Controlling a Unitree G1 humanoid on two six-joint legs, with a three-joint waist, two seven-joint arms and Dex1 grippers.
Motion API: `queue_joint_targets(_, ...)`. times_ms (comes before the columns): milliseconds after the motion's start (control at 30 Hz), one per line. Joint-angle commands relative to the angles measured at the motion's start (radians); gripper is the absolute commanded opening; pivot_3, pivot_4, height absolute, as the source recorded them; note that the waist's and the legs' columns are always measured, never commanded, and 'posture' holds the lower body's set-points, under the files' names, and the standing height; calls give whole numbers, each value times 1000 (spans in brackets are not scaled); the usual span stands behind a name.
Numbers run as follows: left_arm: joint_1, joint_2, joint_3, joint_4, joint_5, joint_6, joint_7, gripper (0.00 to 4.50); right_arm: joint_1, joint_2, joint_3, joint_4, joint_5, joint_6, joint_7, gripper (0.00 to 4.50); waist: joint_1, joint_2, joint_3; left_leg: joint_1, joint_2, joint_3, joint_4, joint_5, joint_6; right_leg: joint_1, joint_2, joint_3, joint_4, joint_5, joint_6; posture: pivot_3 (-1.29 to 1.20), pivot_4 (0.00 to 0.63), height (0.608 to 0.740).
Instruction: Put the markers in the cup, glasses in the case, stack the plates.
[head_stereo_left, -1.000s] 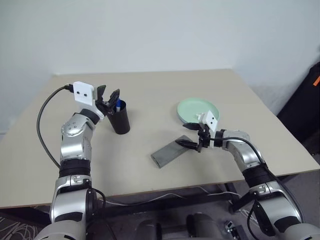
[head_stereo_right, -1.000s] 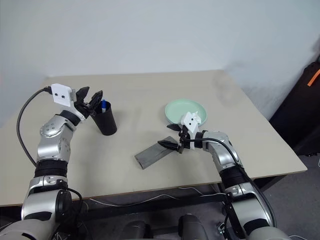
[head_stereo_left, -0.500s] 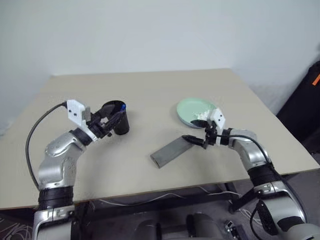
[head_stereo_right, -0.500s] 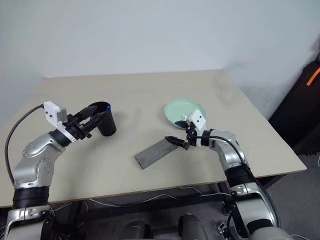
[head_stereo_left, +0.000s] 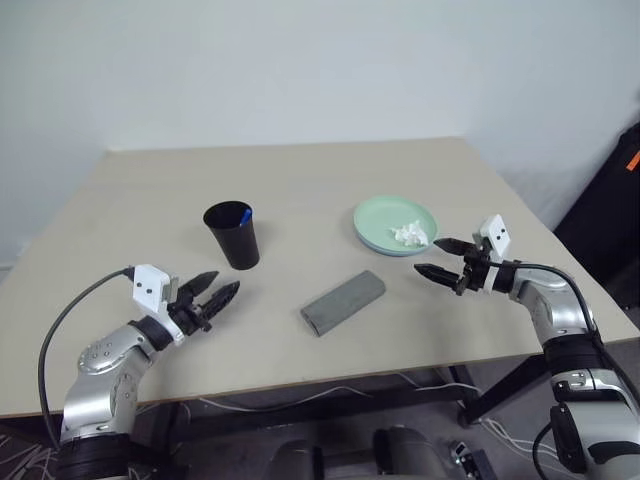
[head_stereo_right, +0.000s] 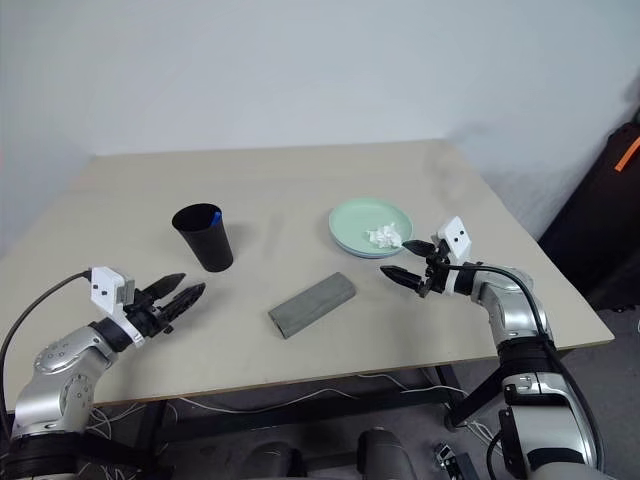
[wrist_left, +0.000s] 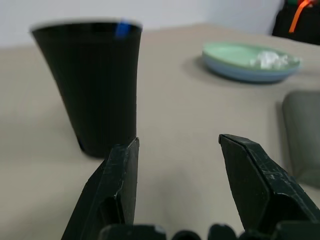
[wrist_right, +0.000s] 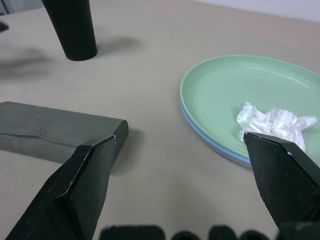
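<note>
1. While both arms reach over the beige table (head_stereo_left: 300, 180) from its near edge, neither gripper holds anything.
2. Left gripper (head_stereo_left: 213, 297) hovers low near the near-left corner, forearm angled inward, fingers level and moderately spread, pointing toward the table's middle.
3. Right gripper (head_stereo_left: 438, 259) hangs above the right edge, elbow bent, fingers spread wide and pointing left toward the case (head_stereo_left: 343, 302).
4. Black cup (head_stereo_left: 232, 234) stands upright left of centre, beyond the left gripper, with a blue marker cap (head_stereo_left: 245, 213) showing at its rim.
5. Grey case lies closed near the table's middle, toward the near edge, diagonal.
6. Mint green plate (head_stereo_left: 395, 225) sits stacked on the light blue plate (wrist_right: 215, 150) toward the right edge, with a crumpled white tissue (head_stereo_left: 411, 233) lying in it.
</note>
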Motion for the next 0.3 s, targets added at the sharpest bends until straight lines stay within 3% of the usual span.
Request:
queue_joint_targets(33, 9, -17, -3, -38, 10, -26, 16, 2642, 9, -21, -28, -20, 17, -11, 8, 4460, -3, 0, 0, 1, 0, 1, 0, 0, 0, 0, 0, 1, 0, 0, 0, 0, 0, 720)
queue_joint_targets(300, 53, -50, -28, -64, 33, -41, 38, 2642, 31, -16, -9, -67, 22, 23, 9, 4460, -5, 0, 0, 1, 1, 1, -1, 0, 0, 0, 0, 1, -2, 0, 0, 0, 0, 720)
